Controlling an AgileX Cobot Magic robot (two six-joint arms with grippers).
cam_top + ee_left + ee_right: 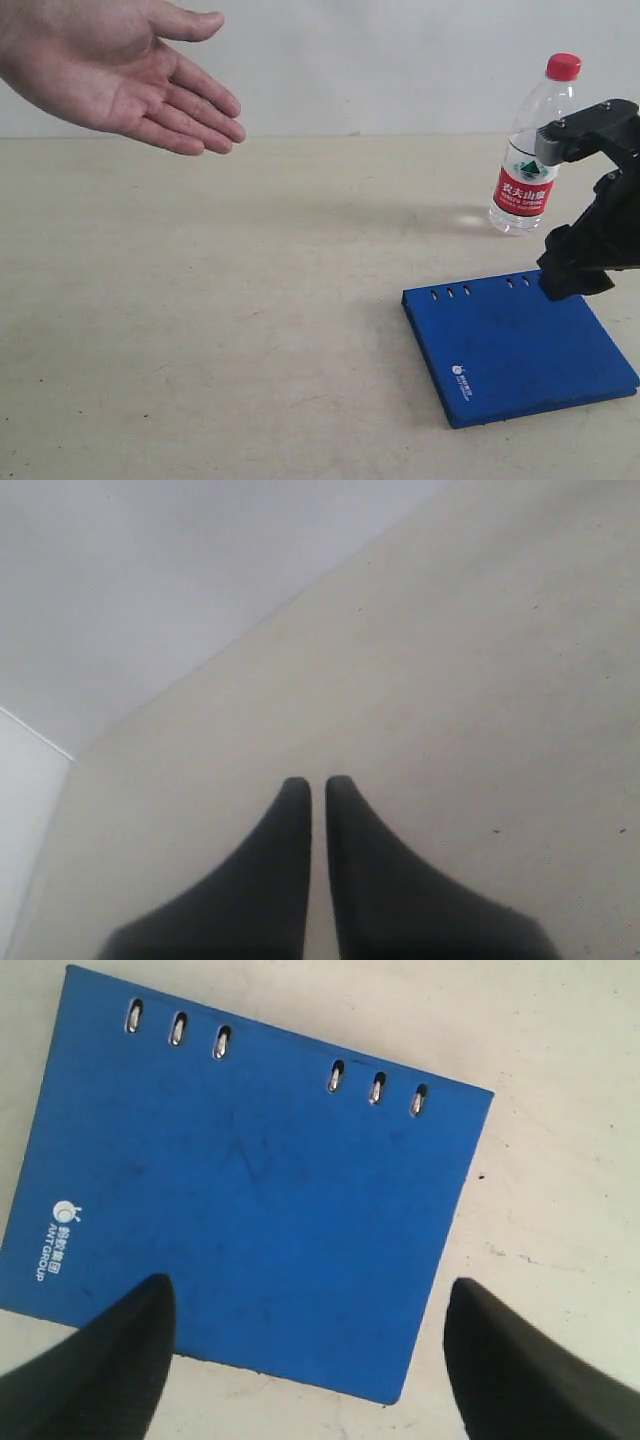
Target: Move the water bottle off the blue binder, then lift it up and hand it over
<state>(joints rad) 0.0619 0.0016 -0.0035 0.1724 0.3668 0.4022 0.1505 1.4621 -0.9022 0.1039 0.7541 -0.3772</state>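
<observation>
Hovering seemingly low over blue binder (250,1180), right tool (307,1285) spread.

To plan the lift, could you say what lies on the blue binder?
Nothing lies on the blue binder; the water bottle stands behind it. The right gripper hides one corner.

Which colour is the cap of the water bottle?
Red; the cap of the water bottle shows best in the exterior view.

Exterior camera looks across the table (200,350); right wrist camera, close above, shares the blue binder (250,1190).
</observation>
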